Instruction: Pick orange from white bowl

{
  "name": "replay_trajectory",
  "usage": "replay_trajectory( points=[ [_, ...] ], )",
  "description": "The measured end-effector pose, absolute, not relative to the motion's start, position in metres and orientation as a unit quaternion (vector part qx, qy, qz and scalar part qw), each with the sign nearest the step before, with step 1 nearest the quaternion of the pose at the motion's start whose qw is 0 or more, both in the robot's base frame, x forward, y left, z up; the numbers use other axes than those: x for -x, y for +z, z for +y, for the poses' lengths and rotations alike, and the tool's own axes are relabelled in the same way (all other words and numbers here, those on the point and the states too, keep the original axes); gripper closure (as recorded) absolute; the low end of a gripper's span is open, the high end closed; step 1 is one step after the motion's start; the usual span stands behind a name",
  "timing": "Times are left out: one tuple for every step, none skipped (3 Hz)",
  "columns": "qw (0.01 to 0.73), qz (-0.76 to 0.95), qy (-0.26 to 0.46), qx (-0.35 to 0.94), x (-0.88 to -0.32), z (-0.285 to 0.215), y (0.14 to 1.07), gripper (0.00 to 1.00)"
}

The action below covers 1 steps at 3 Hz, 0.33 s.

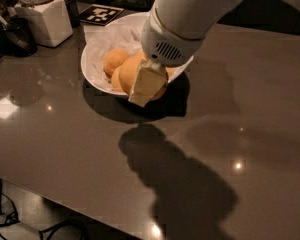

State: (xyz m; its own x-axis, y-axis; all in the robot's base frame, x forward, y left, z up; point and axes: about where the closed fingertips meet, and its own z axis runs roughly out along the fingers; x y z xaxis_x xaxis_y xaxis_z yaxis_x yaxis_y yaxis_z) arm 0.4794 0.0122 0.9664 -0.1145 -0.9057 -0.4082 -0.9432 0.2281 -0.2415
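My gripper (pixel 146 88) hangs over the front rim of the white bowl (pixel 89 70), which sits at the back of the dark table (pixel 250 134). It is shut on one orange (pixel 128 68): a cream finger (pixel 147 82) lies across the fruit's front, and the other finger is hidden behind it. The held orange is up above the bowl and overlaps its near rim. Two more oranges (pixel 114 60) show in the bowl to the left, on crumpled white paper (pixel 115 36). The arm's white wrist (pixel 180 29) hides the bowl's right side.
A white squarish canister (pixel 44 20) with a ribbed lid stands at the back left, next to a dark vessel (pixel 16 34). A black-and-white marker card (pixel 101 14) lies behind the bowl. The table's front edge (pixel 65 204) runs diagonally at the lower left, with cables on the floor.
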Motion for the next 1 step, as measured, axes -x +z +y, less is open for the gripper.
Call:
replay_trajectory(
  points=[
    [0.239, 0.746, 0.04, 0.62, -0.4778, 0.0116, 0.9642, 1.0]
  ],
)
